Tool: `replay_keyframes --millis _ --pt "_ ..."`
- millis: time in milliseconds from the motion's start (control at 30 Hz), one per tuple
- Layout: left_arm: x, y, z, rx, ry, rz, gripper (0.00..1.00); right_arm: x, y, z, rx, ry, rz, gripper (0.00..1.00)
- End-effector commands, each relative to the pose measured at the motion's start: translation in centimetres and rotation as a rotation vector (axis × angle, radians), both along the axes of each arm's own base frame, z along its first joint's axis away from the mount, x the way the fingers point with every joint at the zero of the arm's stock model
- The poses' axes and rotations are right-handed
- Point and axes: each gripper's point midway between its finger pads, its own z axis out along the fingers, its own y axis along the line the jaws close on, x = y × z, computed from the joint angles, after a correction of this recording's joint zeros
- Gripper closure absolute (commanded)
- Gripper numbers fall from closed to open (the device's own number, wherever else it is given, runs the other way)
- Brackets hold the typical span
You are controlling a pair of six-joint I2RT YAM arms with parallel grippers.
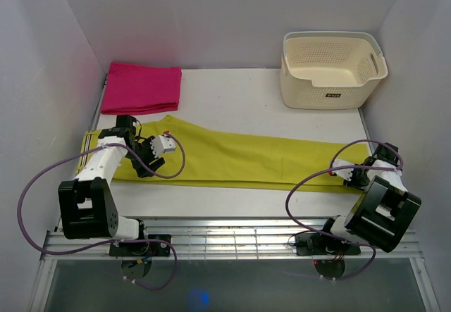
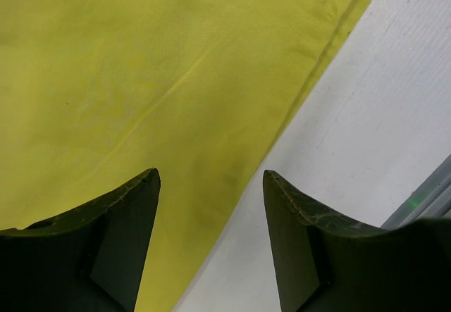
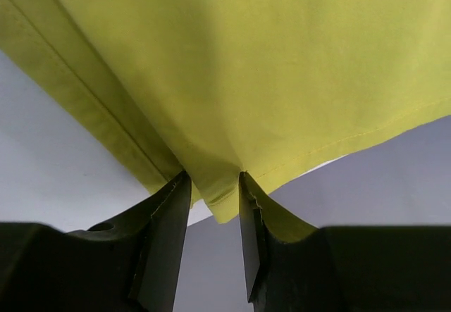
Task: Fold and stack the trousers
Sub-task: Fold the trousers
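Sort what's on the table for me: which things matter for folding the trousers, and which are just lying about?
In the job: trousers, right gripper closing on their hem, left gripper open over their near edge.
Lying about: folded pink cloth, cream basket.

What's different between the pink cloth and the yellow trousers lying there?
The cloth is magenta pink; the trousers are yellow-green. The cloth is folded into a compact rectangle at the far left; the trousers lie stretched long across the table. The cloth is untouched, while the right gripper is closing on a corner of the trousers' leg end. Both are fabric resting on the same white table.
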Motion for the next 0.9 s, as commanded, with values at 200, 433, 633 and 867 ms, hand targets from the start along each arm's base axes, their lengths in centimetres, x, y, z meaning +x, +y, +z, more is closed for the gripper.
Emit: replay_keyframes --millis 200,433,633,867 --pt "0.0 0.0 0.0 0.013 -0.019 -0.018 0.30 1.9 -0.5 1.6 0.002 -0.068 -0.007 0.68" --pt "-1.2 0.0 0.8 0.029 -0.041 -0.114 0.51 1.8 -0.4 2.0 0.014 -0.060 -0.005 0.92" --pt "-3.0 0.6 0.0 0.080 -0.046 -0.202 0.48 2.1 -0.4 2.7 0.015 -0.074 -0.001 0.92" --pt "-2.9 1.9 -2.3 0.156 -0.062 -0.203 0.43 2.1 -0.3 3.0 0.027 -0.066 -0.009 0.92"
